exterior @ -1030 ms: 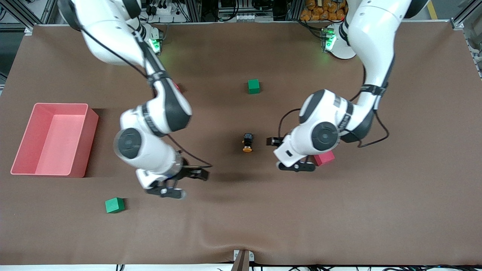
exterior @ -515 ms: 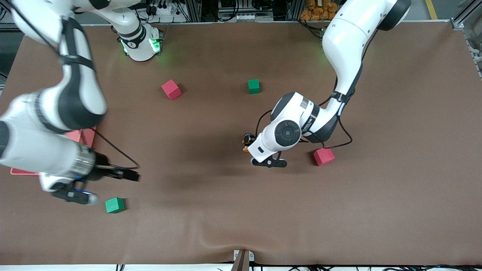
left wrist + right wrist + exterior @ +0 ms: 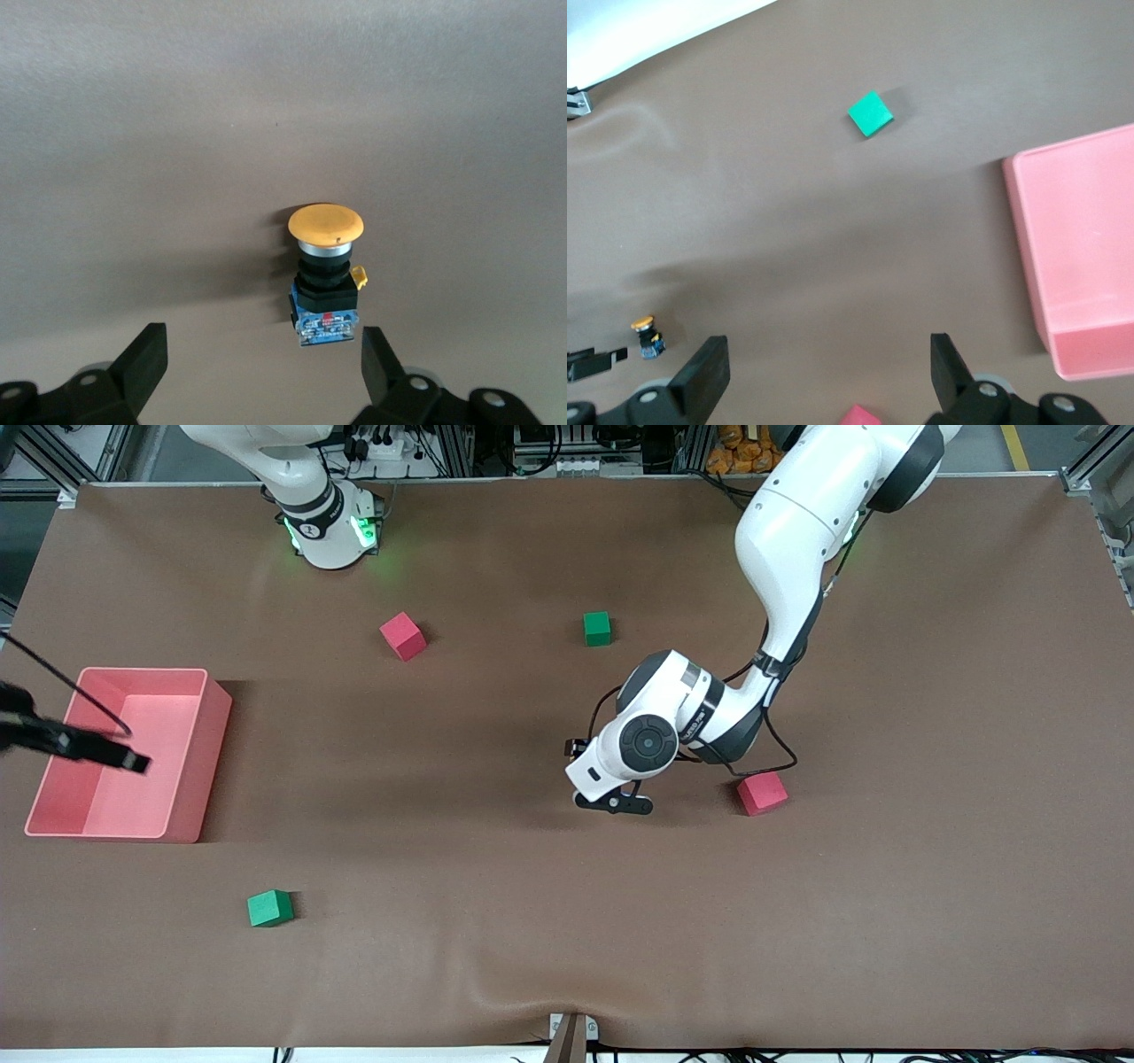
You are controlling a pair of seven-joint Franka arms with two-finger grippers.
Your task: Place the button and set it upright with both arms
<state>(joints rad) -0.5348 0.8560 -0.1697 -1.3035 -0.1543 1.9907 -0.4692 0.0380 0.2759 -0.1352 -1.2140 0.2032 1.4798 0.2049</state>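
Observation:
The button [image 3: 325, 266] lies on its side on the brown table, with a round orange cap and a black and blue body. My left gripper [image 3: 263, 367] is open and low over it. The button's body end lies just ahead of the fingertips, close to one finger [image 3: 379, 359] but in line with the gap between the two. In the front view my left gripper [image 3: 613, 802] is at the table's middle and its wrist hides the button. My right gripper [image 3: 826, 372] is open and empty, high over the right arm's end of the table. From there the button [image 3: 647, 336] shows small.
A pink bin [image 3: 128, 753] stands at the right arm's end, with a black part of the right wrist over it. Two pink cubes [image 3: 762, 793] [image 3: 403, 636] and two green cubes [image 3: 597, 628] [image 3: 269, 908] lie on the table.
My right arm has swung from the table's middle to the bin end and risen out of the front view. My left gripper has moved over the button.

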